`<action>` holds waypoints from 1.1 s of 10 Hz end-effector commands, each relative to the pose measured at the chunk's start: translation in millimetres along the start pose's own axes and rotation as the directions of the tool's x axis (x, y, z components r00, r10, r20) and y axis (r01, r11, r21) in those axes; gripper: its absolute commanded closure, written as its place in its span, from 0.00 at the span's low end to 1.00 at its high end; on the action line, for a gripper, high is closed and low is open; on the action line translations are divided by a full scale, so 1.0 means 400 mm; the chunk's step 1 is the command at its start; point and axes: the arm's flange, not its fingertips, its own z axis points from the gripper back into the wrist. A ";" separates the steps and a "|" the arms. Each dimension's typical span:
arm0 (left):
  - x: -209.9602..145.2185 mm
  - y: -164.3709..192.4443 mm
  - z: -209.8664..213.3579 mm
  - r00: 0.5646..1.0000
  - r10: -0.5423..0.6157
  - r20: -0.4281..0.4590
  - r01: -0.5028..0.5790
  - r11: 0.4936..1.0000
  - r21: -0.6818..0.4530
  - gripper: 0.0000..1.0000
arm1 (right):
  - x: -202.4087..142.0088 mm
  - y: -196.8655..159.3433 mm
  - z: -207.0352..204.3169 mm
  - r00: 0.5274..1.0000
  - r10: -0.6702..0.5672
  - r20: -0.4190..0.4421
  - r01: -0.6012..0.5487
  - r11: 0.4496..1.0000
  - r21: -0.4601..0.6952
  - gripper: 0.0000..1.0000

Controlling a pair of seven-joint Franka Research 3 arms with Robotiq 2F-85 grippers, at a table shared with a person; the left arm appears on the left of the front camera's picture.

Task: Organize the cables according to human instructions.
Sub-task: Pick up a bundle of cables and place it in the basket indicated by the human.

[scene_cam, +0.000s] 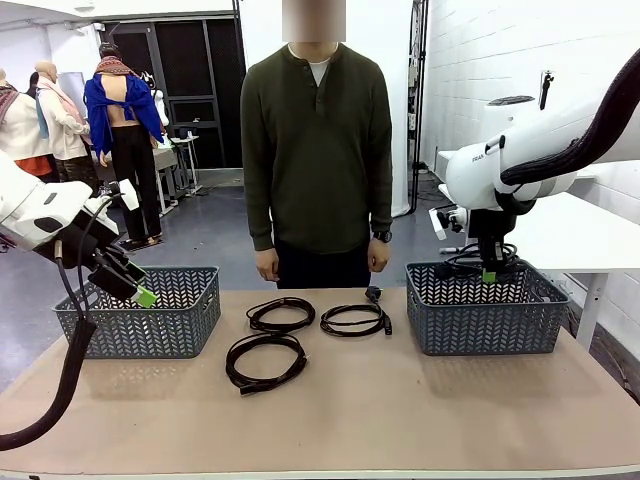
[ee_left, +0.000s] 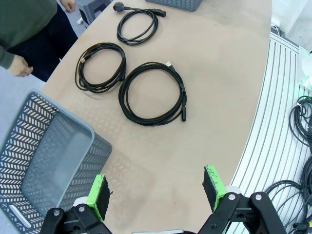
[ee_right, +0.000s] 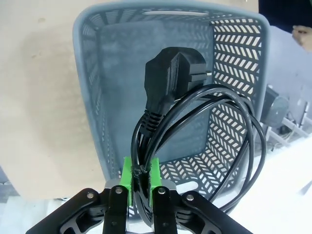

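Observation:
Three coiled black cables lie mid-table: one near the front (scene_cam: 265,362) (ee_left: 152,93), one behind it (scene_cam: 281,315) (ee_left: 101,67), and one further right (scene_cam: 353,320) (ee_left: 138,27). A fourth cable (scene_cam: 478,258) (ee_right: 175,73), with a chunky plug, hangs from my right gripper (scene_cam: 489,272) (ee_right: 141,175), which is shut on its strands directly above the right grey basket (scene_cam: 487,318) (ee_right: 92,97). My left gripper (scene_cam: 140,290) (ee_left: 158,195) is open and holds nothing, hovering over the near edge of the left grey basket (scene_cam: 145,320) (ee_left: 44,156).
A person stands at the far side of the table with both hands (scene_cam: 266,265) hanging down, one hand (ee_left: 22,68) near the far table edge. A white side table (scene_cam: 570,235) stands to the right. More cables (ee_left: 302,122) lie on the floor beside the table.

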 end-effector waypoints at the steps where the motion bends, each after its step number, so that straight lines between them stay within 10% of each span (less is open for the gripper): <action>1: -0.010 0.008 -0.003 1.000 -0.017 0.017 0.018 1.000 -0.019 0.00 | 0.000 -0.034 -0.032 0.999 0.036 0.023 -0.036 0.999 0.001 1.00; 8: -0.010 0.008 -0.003 1.000 -0.017 0.017 0.018 1.000 -0.019 0.00 | -0.011 -0.109 -0.115 0.995 0.068 0.067 -0.071 0.996 0.056 1.00; 11: -0.010 0.008 -0.003 1.000 -0.017 0.017 0.018 1.000 -0.019 0.00 | -0.010 -0.109 -0.113 0.997 0.048 0.063 -0.053 0.995 0.080 0.40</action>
